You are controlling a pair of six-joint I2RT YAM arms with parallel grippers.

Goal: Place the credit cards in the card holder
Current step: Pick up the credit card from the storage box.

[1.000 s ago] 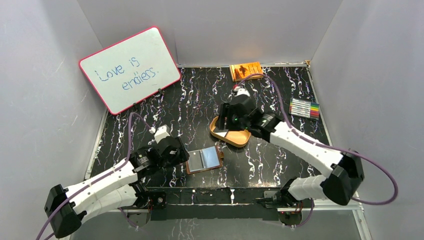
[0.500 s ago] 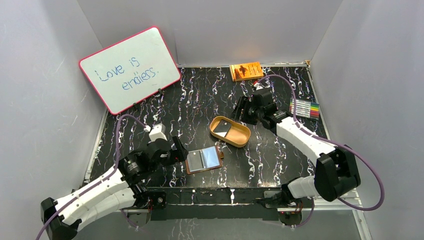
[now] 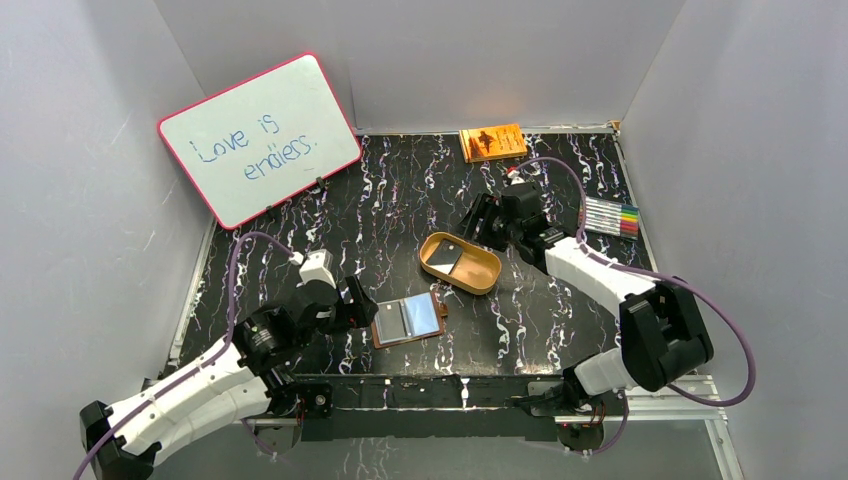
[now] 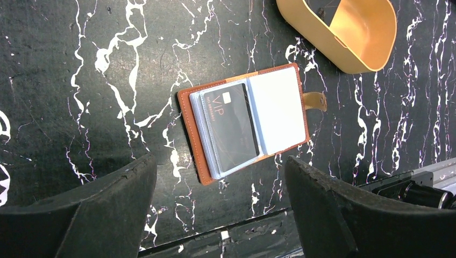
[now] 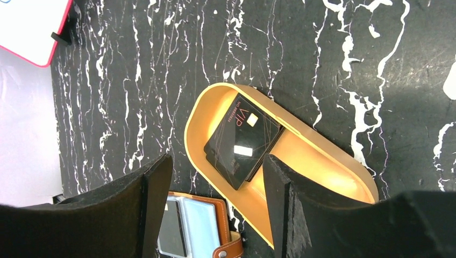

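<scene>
I hold the right claw (image 5: 218, 161) wide and empty over the cards (image 5: 242, 142) in the tray (image 5: 194, 121), ready to pick; the left claw (image 4: 220, 161), likewise empty, hangs over the open holder (image 4: 277, 107).

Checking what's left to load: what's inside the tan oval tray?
A black VIP card lies in the tray, on another dark card whose edge peeks out; anything deeper is covered.

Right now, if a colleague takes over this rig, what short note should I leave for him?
Pincers: left pincer open, empty, pointed at the open card holder; right pincer open, empty, pointed at the tan oval tray.
Done: one black VIP card sits in a sleeve of the holder.
Left: a stack of black cards, at least two, lies in the tray; move them into the holder.
</scene>
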